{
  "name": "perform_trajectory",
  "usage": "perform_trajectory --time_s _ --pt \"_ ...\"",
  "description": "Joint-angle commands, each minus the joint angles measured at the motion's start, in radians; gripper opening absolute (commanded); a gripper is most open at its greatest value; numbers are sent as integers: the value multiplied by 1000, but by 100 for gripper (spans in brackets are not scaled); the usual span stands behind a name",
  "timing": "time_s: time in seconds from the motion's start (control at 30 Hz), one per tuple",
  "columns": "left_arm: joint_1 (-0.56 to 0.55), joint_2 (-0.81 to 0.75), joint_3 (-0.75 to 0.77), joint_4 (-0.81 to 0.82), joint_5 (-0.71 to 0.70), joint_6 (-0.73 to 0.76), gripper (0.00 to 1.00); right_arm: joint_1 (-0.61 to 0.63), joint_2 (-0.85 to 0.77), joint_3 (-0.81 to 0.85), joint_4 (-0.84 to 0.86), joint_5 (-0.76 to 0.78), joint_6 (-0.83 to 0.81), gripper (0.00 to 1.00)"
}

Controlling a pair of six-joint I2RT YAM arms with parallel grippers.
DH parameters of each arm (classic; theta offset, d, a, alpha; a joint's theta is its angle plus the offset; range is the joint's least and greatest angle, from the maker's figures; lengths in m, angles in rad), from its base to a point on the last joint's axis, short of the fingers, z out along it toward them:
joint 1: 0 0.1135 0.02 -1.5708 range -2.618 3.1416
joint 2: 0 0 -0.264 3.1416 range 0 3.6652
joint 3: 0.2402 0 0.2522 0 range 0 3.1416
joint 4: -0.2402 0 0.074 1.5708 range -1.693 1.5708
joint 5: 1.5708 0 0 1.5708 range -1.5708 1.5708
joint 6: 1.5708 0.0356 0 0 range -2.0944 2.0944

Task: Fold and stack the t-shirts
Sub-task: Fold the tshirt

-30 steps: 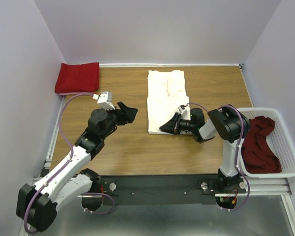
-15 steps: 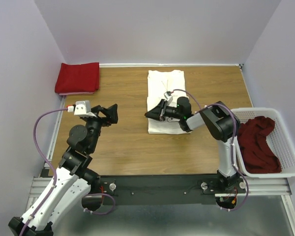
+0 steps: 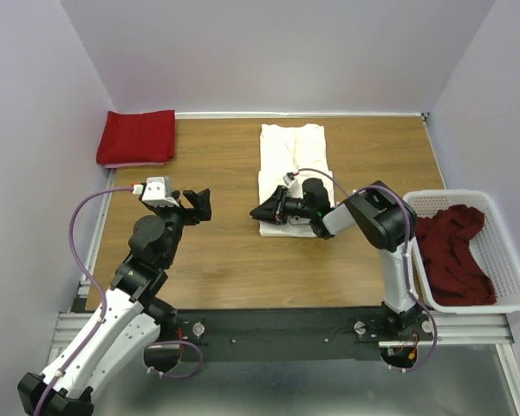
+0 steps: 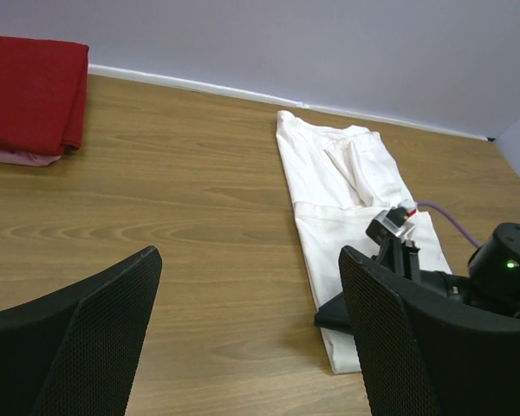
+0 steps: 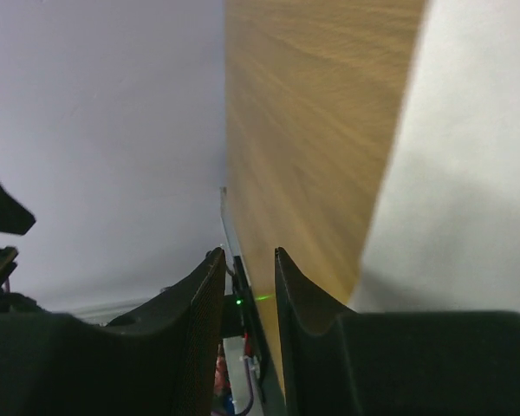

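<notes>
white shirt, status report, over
Left fingers wide open, clear of cloth. Right fingers narrowly apart at near-left edge of white shirt, nothing gripped. Shirt partly folded, lying flat. Nothing in the way.

The cream-white t-shirt (image 3: 292, 160) lies flat, folded into a long narrow strip with a crosswise fold edge across its middle. Its near left edge lies just at the right gripper (image 3: 260, 212), well to the right of the left gripper (image 3: 199, 205). The bright red t-shirt (image 3: 137, 136) rests neatly folded, far beyond the left gripper and to its left. The dark red t-shirt (image 3: 451, 256) lies crumpled in the basket (image 3: 503, 251), well to the right of the right gripper.
</notes>
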Motion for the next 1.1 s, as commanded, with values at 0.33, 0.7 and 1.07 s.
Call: perform_trajectory --time_s 0.33,0.7,1.07 --pt "6 19 6 4 -5 -6 90 75 -52 -158 -81 125 -46 36" --pt "4 50 9 5 37 3 90 75 -230 -144 -237 133 -163 37" --pt "4 262 43 -19 139 -40 90 36 -546 28 -1085 636 -609 47"
